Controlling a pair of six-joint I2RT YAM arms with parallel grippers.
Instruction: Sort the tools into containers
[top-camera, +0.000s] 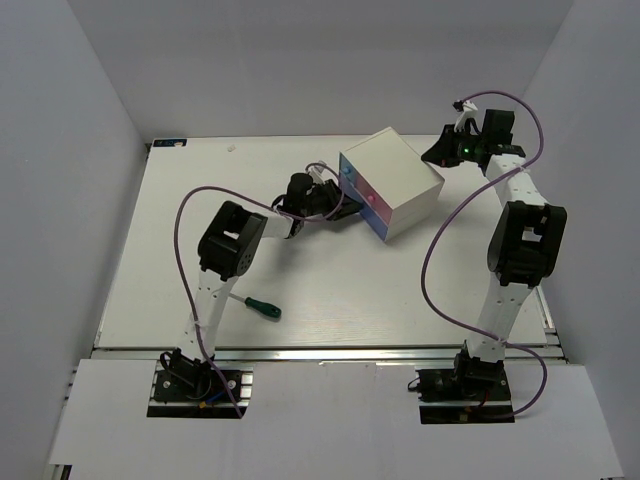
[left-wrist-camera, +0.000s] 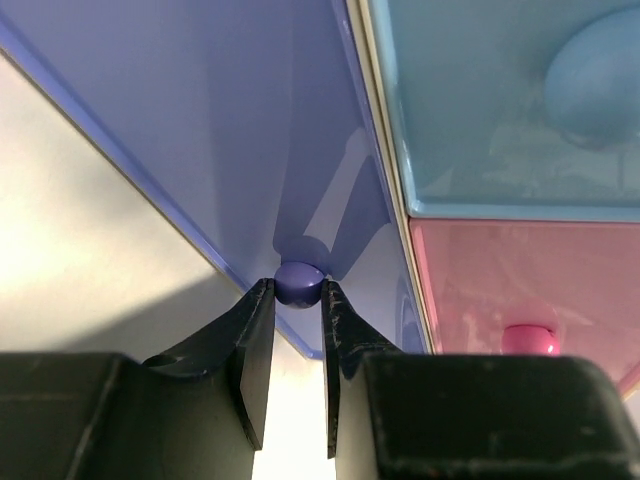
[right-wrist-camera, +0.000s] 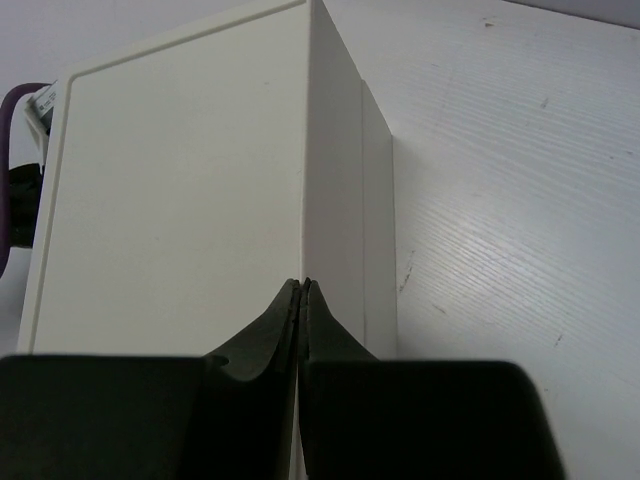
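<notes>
Violet-blue knob (left-wrist-camera: 298, 281) of the blue drawer (left-wrist-camera: 200, 130) sits pinched between the jaws of the left pincer (left-wrist-camera: 296, 296), at the front of the white cabinet (top-camera: 400, 175). At the cabinet's rear corner edge, the right pincer (right-wrist-camera: 303, 288) is pressed together. On the bench (top-camera: 350, 290), the green-handled screwdriver (top-camera: 260, 306) lies beside the left arm, well apart from the cabinet.

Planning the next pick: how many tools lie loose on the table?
1: the green-handled screwdriver, on the table's near left. Others may be hidden, perhaps behind the cabinet.

On the table (top-camera: 350, 290), the screwdriver (top-camera: 262, 307) lies before the cabinet (top-camera: 392, 185), leftward.
</notes>
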